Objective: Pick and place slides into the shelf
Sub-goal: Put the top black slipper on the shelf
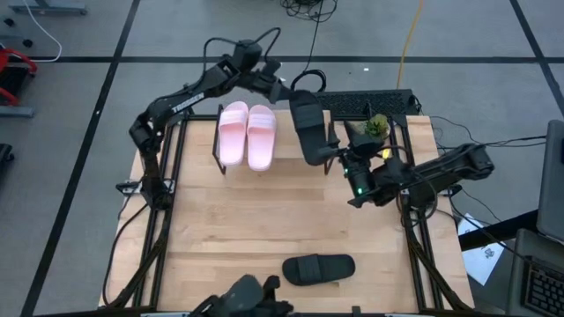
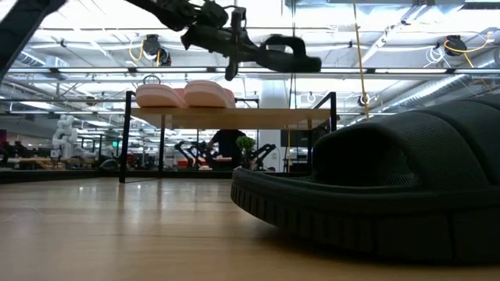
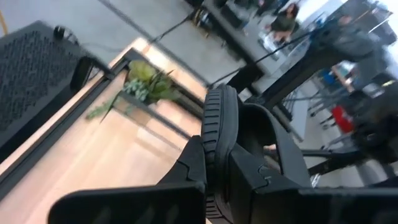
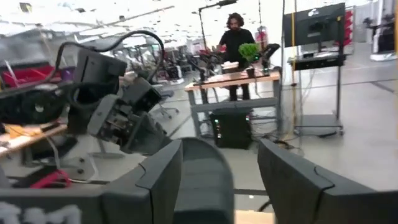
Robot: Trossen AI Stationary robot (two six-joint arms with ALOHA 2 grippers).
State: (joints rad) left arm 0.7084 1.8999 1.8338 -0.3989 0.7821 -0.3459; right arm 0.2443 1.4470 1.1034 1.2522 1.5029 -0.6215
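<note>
My left gripper (image 1: 289, 95) is shut on a black slide (image 1: 310, 132) and holds it in the air above the shelf (image 2: 258, 117), right of the pink pair (image 1: 247, 134). The pink slides (image 2: 183, 94) rest sole-down on the shelf's plank. My right gripper (image 1: 345, 167) is open at the held slide's near end. In the right wrist view its fingers (image 4: 155, 180) stand on either side of that end (image 4: 202, 180). The second black slide (image 1: 317, 269) lies sole-down on the table by the near edge and fills the low view's foreground (image 2: 391, 187). My left gripper (image 3: 221, 162) pinches the black slide's strap end (image 3: 217, 124) between its two fingers, across the sole's thickness. The fingers come from the far left, along the slide. The slide is lifted clear and roughly level, heel end (image 2: 293, 47) pointing away. My right gripper: whether it touches the slide's end, I cannot tell.
A small green plant (image 1: 377, 125) and a black perforated box (image 1: 370, 103) sit at the table's far right, close to both grippers. Bare wood lies between the shelf and the near slide. A person (image 4: 235, 43) stands at a desk far beyond the table.
</note>
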